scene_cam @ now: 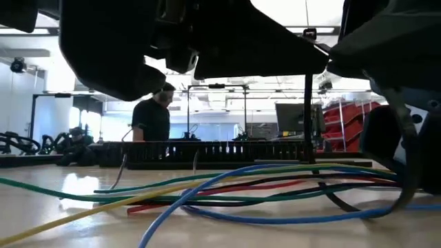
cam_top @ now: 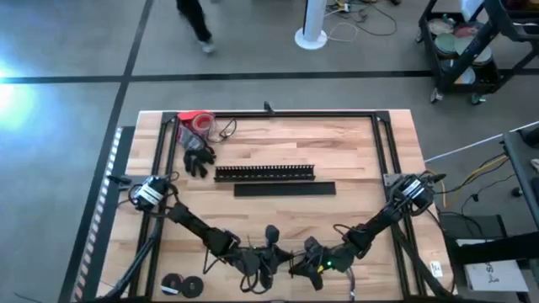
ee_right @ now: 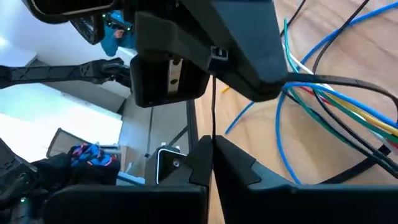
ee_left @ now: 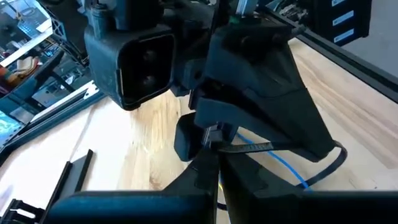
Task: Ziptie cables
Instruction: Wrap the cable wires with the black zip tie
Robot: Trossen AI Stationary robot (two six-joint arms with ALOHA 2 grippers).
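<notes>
From above, my left gripper [cam_top: 261, 257] and my right gripper [cam_top: 305, 261] meet tip to tip at the near edge of the wooden table [cam_top: 354, 151]. The cables [cam_top: 271, 269], a loose bundle of thin flexible wires, lie directly beneath and between them. Well beyond both grippers, toward the far side, a long rigid black bar with comb-like slots [cam_top: 265, 172] lies beside a flat plain black strip [cam_top: 285, 189]. A crumpled black glove [cam_top: 198, 158] and a red round roll [cam_top: 198, 122] sit farther off on my left. At table height, the cables spread across the wood below my grippers in blue, green, yellow, red and black strands. A person in a dark top [scene_cam: 153, 117] stands in the room behind. Through my left wrist camera, my left gripper's fingers are pressed together right under the right gripper's tip. A thin black ziptie [ee_left: 249, 148] runs off from that meeting point over a blue wire. Through my right wrist camera, my right gripper is closed tight on the ziptie. It stretches as a fine taut strand to my left gripper just ahead, which is also pinched shut on it. The coloured cables fan out alongside, with a black band looped round them.
</notes>
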